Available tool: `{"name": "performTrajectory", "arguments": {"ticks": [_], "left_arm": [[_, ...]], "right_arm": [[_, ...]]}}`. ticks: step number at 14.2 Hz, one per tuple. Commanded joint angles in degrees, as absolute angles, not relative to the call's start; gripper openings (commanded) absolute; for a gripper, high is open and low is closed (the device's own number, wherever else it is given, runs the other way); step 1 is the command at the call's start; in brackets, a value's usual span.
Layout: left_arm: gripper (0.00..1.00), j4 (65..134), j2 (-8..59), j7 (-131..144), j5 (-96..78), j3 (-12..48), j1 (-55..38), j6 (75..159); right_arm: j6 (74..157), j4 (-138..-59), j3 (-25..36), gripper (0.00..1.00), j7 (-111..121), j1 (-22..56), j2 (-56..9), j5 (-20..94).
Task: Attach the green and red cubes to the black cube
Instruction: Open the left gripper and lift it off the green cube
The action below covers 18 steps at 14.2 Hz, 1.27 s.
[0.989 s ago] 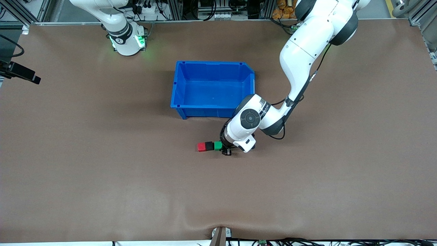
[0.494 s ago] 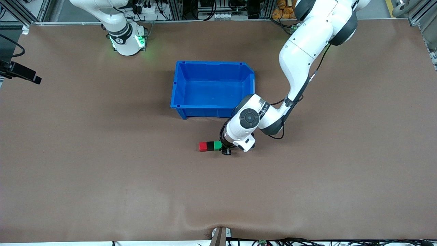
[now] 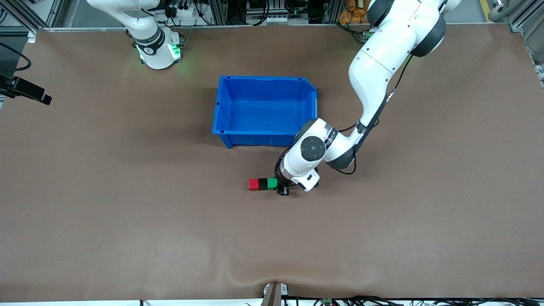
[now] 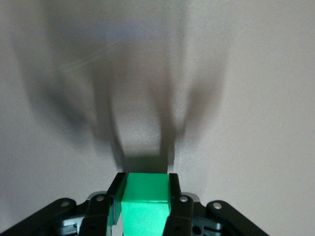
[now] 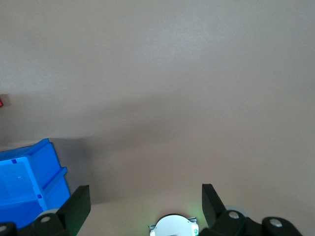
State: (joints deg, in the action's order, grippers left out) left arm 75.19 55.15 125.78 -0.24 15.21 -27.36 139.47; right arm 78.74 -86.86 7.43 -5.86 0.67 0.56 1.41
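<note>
Left hand clenched on my small green plastic cube, joined to matte black cube; right hand waits, released.

Red cube, black cube and green cube sit touching in a row, black between, on the counter.

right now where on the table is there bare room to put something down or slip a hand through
Bare table runs wide between the cube row and the front camera's edge, and toward both arms' ends. The blue bin holds nothing. It is crowded where the left gripper, jaws shut on the green cube, meets the black cube and red cube; only a narrow strip separates them from the bin.
</note>
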Motion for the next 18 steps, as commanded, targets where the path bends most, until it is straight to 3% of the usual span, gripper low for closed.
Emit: {"name": "performTrajectory", "arguments": {"ticks": [1,13,14,15,16,18], "left_arm": [[0.00,74.53,54.93,123.75,-0.35,14.94,-27.77,137.99],[0.00,73.83,55.11,122.61,-0.53,12.66,-28.12,139.75],[0.24,73.83,55.11,122.61,-0.53,12.66,-28.12,139.66],[0.66,73.83,55.02,122.61,-0.61,12.74,-27.86,139.66],[1.00,73.83,55.02,122.61,-0.62,12.74,-27.86,139.66],[1.00,73.83,54.06,122.52,-0.53,12.57,-27.77,139.48]], "right_arm": [[78.57,-86.13,7.38,1.00,-6.06,0.62,0.44,2.11],[78.57,-86.13,7.38,1.00,-6.06,0.62,0.44,2.11],[78.57,-86.13,7.38,1.00,-6.06,0.62,0.44,2.11],[78.57,-86.13,7.38,1.00,-6.06,0.62,0.44,2.11],[78.57,-86.13,7.38,1.00,-6.06,0.62,0.44,2.11],[78.57,-86.13,7.38,1.00,-6.06,0.62,0.44,2.11]]}}
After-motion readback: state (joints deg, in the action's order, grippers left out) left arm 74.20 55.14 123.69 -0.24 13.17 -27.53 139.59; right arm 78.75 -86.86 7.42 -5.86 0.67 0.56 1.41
